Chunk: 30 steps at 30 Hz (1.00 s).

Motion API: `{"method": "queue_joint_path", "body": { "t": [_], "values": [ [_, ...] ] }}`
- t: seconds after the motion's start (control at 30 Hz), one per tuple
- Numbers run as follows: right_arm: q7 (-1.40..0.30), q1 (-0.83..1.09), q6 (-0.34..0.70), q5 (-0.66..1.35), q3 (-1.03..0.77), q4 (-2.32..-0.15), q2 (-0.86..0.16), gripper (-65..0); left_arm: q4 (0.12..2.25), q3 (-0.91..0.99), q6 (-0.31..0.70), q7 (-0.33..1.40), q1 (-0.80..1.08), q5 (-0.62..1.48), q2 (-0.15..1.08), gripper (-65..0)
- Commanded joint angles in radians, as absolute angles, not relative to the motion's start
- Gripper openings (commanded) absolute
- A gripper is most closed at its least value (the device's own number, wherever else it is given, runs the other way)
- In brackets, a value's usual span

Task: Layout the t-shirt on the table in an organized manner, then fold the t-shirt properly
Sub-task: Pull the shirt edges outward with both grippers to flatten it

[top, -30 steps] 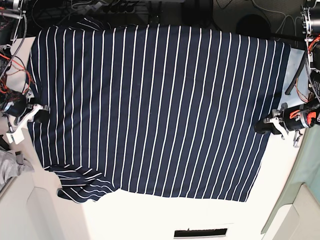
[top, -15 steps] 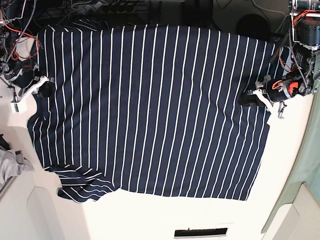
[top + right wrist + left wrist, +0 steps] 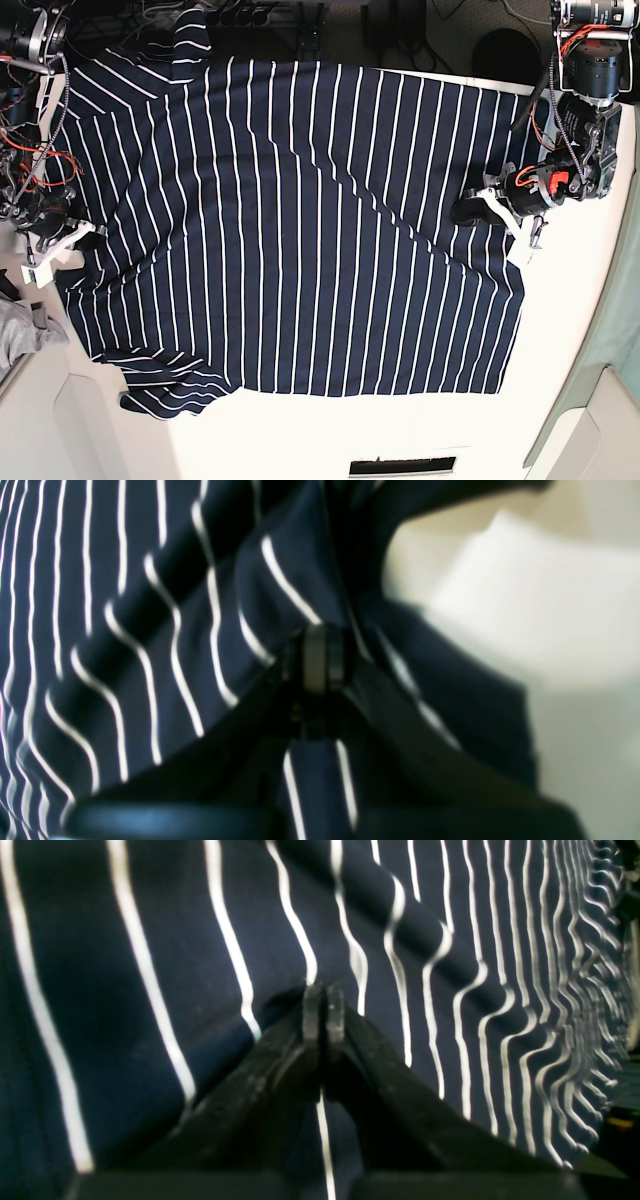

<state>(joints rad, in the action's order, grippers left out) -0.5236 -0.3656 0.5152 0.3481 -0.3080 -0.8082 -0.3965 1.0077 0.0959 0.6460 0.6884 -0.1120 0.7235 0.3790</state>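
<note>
The navy t-shirt with thin white stripes lies spread over most of the white table, with a diagonal crease running from its right edge. One sleeve is crumpled at the lower left. My left gripper sits at the shirt's right side, shut on a pinch of fabric. In the left wrist view its jaws press together on the rippled t-shirt. My right gripper is at the shirt's left edge. The right wrist view shows it shut on the t-shirt.
A small grey cloth lies at the left edge. A dark slot sits in the table near its front edge. Cables and arm bases crowd the back corners. A teal surface borders the right side.
My left gripper has moved inward and up, dragging the shirt's right edge with it. My right gripper came down. The shirt's far edge shifted and a diagonal crease formed.
</note>
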Motion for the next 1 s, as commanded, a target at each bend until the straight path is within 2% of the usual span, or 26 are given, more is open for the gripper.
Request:
{"method": "queue_joint_path", "body": {
  "t": [0.0,0.23,0.37,0.6,0.97],
  "values": [
    [-0.500,-0.412,0.519,0.362,-0.312,-0.812,-0.412,-65.0,1.018,0.098,0.635,0.684,-0.134,0.712,0.388,-65.0],
    [-0.507,-0.440,0.523,0.411,-0.313,-0.796,-0.415,-65.0,1.019,0.099,0.665,0.709,-0.185,0.715,0.387,-65.0],
    [-0.602,-0.437,0.524,0.415,-0.354,-0.849,-0.421,-65.0,1.068,0.099,0.698,0.807,-0.187,0.827,0.418,-54.7],
    [-0.805,-0.341,0.539,0.595,-0.474,-1.041,-0.437,-65.0,1.243,0.099,0.698,0.858,-0.112,0.902,0.507,-54.6],
    [-0.820,-0.052,0.548,0.681,-0.476,-1.197,-0.443,-65.0,1.271,0.099,0.698,0.887,0.035,0.902,0.534,-54.6]
  ]
}}
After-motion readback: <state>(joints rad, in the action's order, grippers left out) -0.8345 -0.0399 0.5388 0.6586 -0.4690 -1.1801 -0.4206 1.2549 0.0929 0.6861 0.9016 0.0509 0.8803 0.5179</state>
